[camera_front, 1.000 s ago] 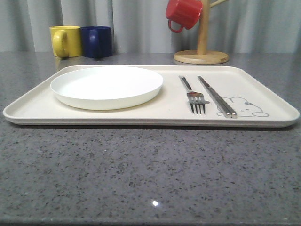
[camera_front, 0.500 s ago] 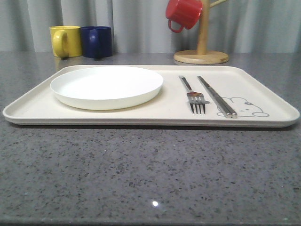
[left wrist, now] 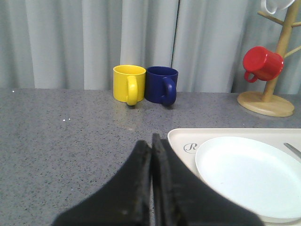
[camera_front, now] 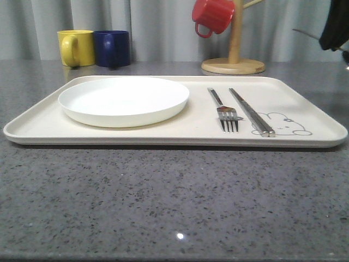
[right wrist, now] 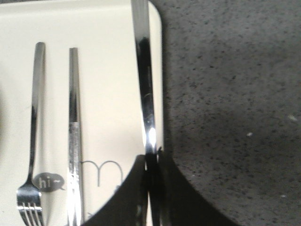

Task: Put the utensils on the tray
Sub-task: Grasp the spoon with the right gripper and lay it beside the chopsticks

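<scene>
The cream tray (camera_front: pixel 174 139) holds a white plate (camera_front: pixel 124 100), a silver fork (camera_front: pixel 224 112) and a pair of metal chopsticks (camera_front: pixel 252 113). My right gripper (right wrist: pixel 151 162) is shut on a slim shiny spoon handle (right wrist: pixel 145 84); the bowl is hidden. The handle hangs over the tray's right rim (right wrist: pixel 157 70), beside the chopsticks (right wrist: pixel 74 127) and the fork (right wrist: pixel 34 113). In the front view the right gripper (camera_front: pixel 334 33) is dark at the upper right edge, the spoon handle (camera_front: pixel 308 35) sticking out leftward. My left gripper (left wrist: pixel 151 141) is shut on nothing, over the counter beside the tray's left corner (left wrist: pixel 181 136) and the plate (left wrist: pixel 249 174).
A yellow mug (camera_front: pixel 76 47) and a blue mug (camera_front: pixel 112 48) stand behind the tray's left end. A wooden mug tree (camera_front: pixel 233 60) with a red mug (camera_front: pixel 212 15) stands behind its right end. Grey speckled counter (camera_front: pixel 174 202) lies in front of the tray.
The right gripper with the spoon handle has come into the front view at the upper right edge. Tray, plate, fork and chopsticks have not moved.
</scene>
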`<state>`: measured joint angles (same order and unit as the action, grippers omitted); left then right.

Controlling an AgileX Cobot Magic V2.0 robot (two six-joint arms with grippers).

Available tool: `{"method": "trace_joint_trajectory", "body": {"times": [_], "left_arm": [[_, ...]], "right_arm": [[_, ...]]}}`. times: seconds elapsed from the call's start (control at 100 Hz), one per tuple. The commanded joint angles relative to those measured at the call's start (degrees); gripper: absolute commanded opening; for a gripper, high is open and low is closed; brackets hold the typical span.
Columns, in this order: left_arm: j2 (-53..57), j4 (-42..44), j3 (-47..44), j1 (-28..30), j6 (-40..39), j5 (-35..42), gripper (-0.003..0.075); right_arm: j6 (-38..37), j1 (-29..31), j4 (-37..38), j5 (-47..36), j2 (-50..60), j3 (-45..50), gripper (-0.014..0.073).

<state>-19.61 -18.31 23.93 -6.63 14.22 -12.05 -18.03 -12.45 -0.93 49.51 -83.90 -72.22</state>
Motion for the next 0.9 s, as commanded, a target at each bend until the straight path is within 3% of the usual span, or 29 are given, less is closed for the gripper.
{"method": "trace_joint_trajectory", "body": {"times": [0.0,0.16,0.51,0.65,0.89], "left_arm": [[-0.3,-0.6,1.5,-0.3,0.0,4.4,-0.0018],[-0.3,-0.6,1.5,-0.3,0.0,4.4,-0.0018],[-0.3,-0.6,1.5,-0.3,0.0,4.4,-0.0018],[-0.3,-0.6,1.5,-0.3,0.0,4.4,-0.0018],[-0.3,-0.6,1.5,-0.3,0.0,4.4,-0.0018]], "right_arm": [[-6.7,-3.7,5.2,-3.9,0.2,-1.6,-0.0027],[-10.1,-7.1,7.0,-6.0,-3.6,-1.6,-0.0027],[-10.3,-7.2,6.7,-7.4,-9.8,-1.6,-0.0019],[-10.3,-7.2,6.7,-7.3,-10.0,-1.6,0.0059],[-10.3,-7.2,6.7,-7.3,-10.0,-1.6,0.028]]}}
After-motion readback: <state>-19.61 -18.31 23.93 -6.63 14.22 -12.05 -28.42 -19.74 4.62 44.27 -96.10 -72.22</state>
